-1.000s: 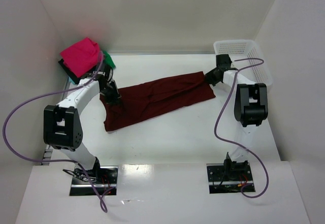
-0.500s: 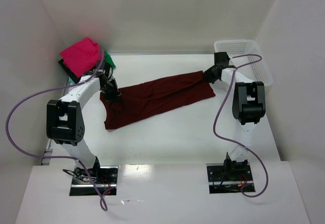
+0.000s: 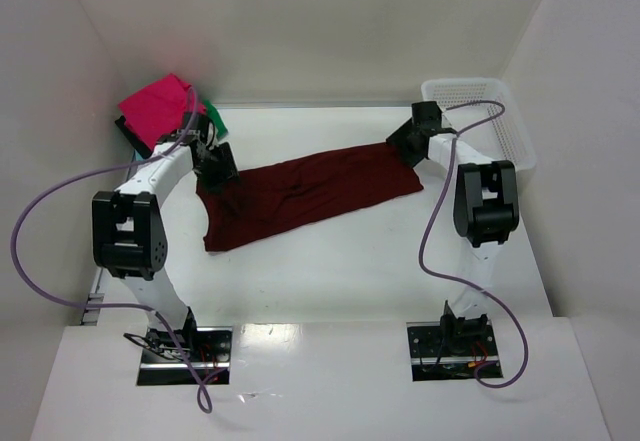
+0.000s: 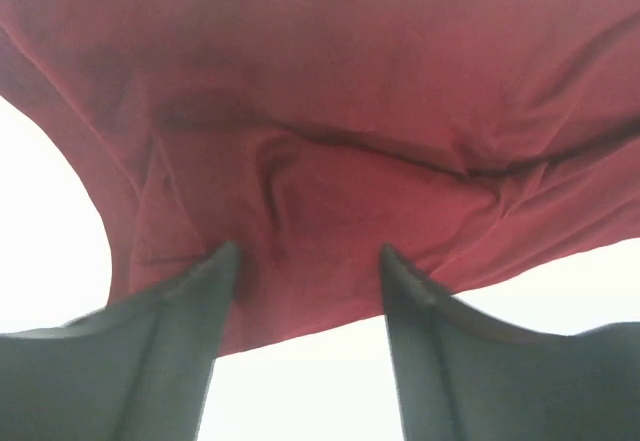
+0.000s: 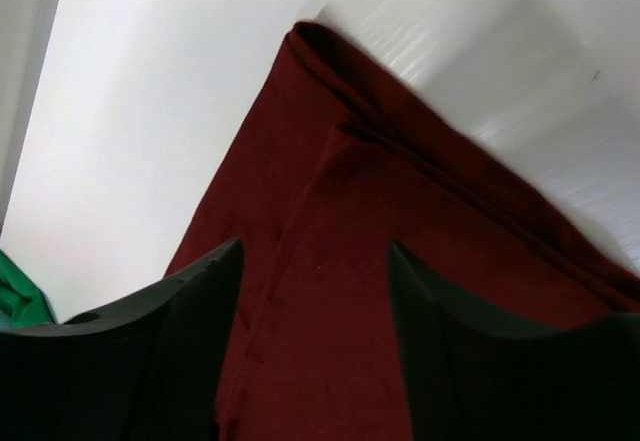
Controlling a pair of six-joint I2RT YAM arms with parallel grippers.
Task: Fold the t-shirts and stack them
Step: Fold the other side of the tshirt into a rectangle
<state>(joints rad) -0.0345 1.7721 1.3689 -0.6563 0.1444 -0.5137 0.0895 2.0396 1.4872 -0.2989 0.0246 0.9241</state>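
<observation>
- One dark red t-shirt (image 3: 305, 196) lies spread out on the white tabletop (image 3: 350, 261). It forms a long slanted band, with its low end toward the left arm (image 3: 160, 176) and its high end toward the right arm (image 3: 485, 201).
- One bright pink t-shirt (image 3: 155, 109) sits in the far left corner against the wall.
- One green t-shirt (image 3: 212, 116) peeks out just beside the pink one, on its right. A sliver of green cloth (image 5: 15, 301) also shows at the lower left of the right wrist view.
- One dark edge (image 3: 132, 133) shows under the pink shirt; what it is cannot be told.
- One white mesh basket (image 3: 465, 83) stands in the far right corner, well apart from the dark red shirt's middle.
- There are two arms and two pairs of jaws, and one purple cable (image 3: 30, 251) loops off each arm.
- The left jaws are spread apart and grip nothing. They are over the shirt's upper left end.
- In the left wrist view both dark fingers (image 4: 160, 361) point at the wrinkled dark red cloth (image 4: 350, 111). The cloth's near hem runs across the gap between the tips, with bare tabletop below it.
- The right jaws are also spread apart and grip nothing. They are at the shirt's far right corner.
- In the right wrist view the fingers (image 5: 130, 361) stand on either side of the dark red cloth (image 5: 330, 261). It lies flat beneath and beyond them, and its doubled corner (image 5: 310, 41) lies ahead of the tips.
</observation>
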